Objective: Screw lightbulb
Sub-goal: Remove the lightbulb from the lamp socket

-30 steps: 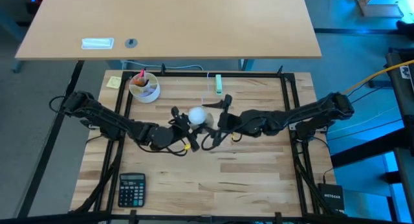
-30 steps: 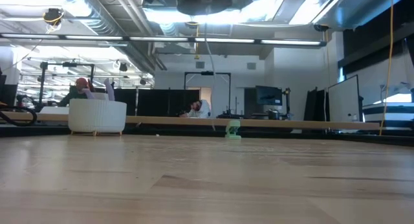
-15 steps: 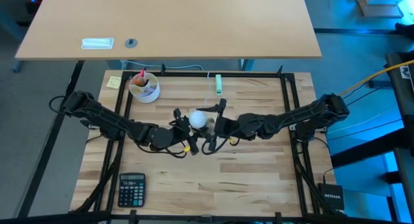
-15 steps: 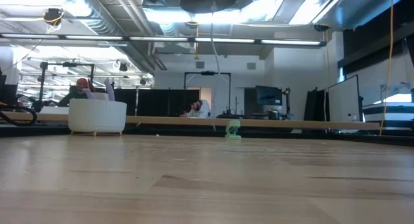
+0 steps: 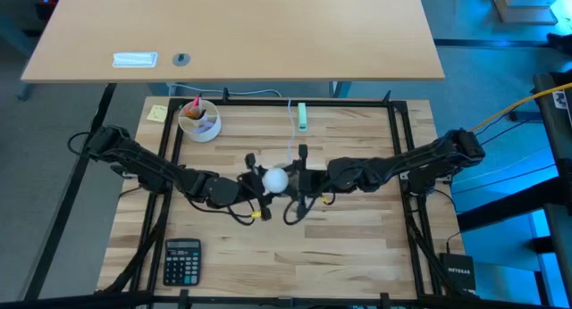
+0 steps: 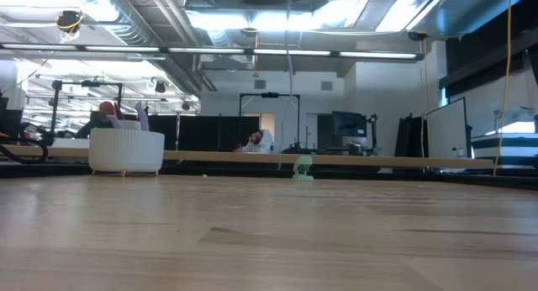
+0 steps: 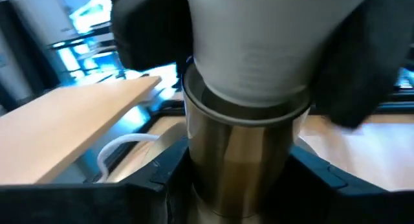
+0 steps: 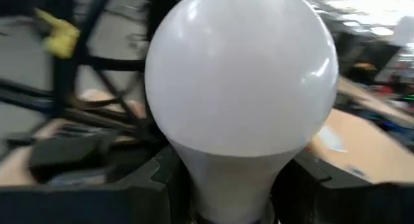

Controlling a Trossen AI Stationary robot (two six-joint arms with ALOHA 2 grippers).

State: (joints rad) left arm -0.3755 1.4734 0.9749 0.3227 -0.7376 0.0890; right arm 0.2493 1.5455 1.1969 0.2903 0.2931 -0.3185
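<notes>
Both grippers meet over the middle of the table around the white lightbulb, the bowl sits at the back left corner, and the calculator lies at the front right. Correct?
Not quite. The calculator lies at the front left, as the high view shows. The rest holds: the left gripper and right gripper meet around the lightbulb mid-table, with the bowl back left.

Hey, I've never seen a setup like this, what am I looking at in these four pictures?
These are two dark robot arms at a wooden table. One picture looks straight down from above, one looks level across the tabletop into the room, and one comes from a camera on each wrist. In the overhead view the left gripper and right gripper meet mid-table around a white lightbulb. The left wrist view shows its fingers against a metal socket under the bulb; the right wrist view shows its fingers beside the bulb's neck. Also on the table: a white bowl, a calculator and a yellow sticky note.
</notes>
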